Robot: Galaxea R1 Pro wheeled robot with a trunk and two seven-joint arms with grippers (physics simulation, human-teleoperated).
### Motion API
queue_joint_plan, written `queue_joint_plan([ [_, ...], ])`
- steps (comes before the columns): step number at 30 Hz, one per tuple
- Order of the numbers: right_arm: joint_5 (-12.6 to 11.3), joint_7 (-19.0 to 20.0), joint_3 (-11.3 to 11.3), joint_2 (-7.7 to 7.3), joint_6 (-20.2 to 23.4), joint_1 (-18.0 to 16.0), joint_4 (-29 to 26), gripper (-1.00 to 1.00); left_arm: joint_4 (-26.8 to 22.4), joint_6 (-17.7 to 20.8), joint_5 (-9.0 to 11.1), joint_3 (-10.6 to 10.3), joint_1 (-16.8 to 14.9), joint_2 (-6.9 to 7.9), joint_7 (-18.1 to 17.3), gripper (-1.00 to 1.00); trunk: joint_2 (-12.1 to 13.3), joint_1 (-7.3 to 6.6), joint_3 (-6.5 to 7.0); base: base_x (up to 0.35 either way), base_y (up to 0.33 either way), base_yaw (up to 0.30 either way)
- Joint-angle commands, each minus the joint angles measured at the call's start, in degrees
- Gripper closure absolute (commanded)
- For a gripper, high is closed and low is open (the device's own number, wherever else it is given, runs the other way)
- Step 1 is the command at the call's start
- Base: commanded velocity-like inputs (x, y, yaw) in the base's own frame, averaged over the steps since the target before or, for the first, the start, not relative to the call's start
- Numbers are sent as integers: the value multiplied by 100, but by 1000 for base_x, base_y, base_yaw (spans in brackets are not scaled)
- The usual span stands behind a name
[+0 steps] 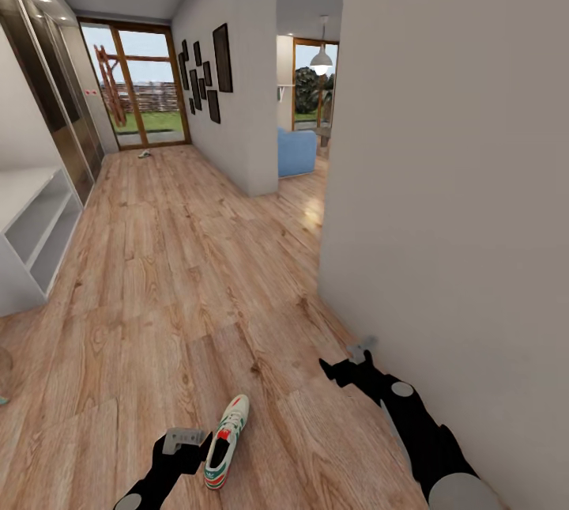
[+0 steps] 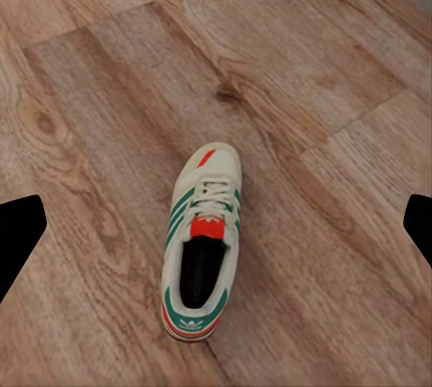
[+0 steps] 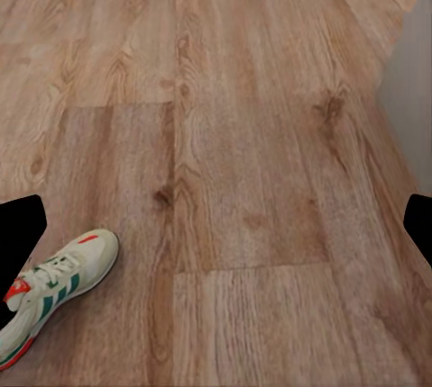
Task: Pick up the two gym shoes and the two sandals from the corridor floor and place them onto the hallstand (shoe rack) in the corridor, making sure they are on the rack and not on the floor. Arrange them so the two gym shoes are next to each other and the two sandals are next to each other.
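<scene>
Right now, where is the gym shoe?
In the head view, the gym shoe lies on the corridor floor at bottom centre, just right of the left gripper.

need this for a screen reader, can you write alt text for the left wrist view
A single white gym shoe with green stripes and a red-orange tongue lies upright on the wood-plank corridor floor. The left gripper's dark fingertips sit wide apart at either edge, above the shoe.

A shoe [image 1: 227,441] is lying on the floor [image 1: 182,273] just right of the left end effector [image 1: 183,440], a shelf unit [image 1: 32,237] standing far left.
</scene>
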Motion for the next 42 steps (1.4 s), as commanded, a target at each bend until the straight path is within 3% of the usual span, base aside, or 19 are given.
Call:
queue_joint_plan([
  [1,27,58,29,11,42,-6,-26,-100,4,-14,-34,47,-4,-3,-54,-100,-2,-1,-5,0,0,0],
  [7,26,304,306,40,59,-16,-25,-100,8,-4,-51,45,-5,24,-67,-100,-2,-1,-5,0,0,0],
  [8,26,375,408,51,71,-17,2,-100,3,-11,-141,44,-5,23,-69,-100,-2,-1,-5,0,0,0],
  [16,26,425,448,59,80,-16,-18,-100,-3,-21,-361,44,-5,-15,-70,-100,-2,-1,-5,0,0,0],
  [23,22,438,404,47,80,-19,-33,-100,-8,-18,-425,47,-5,-30,-70,-100,-2,-1,-5,0,0,0],
  [31,24,455,387,20,89,-17,-68,-100,-16,-1,-441,61,-8,-53,-70,-100,-323,175,-151,0,0,2],
  [42,21,578,398,28,103,-19,-85,-100,-19,26,-442,-103,-18,-51,-62,-100,-764,417,-425,0,0,8],
])
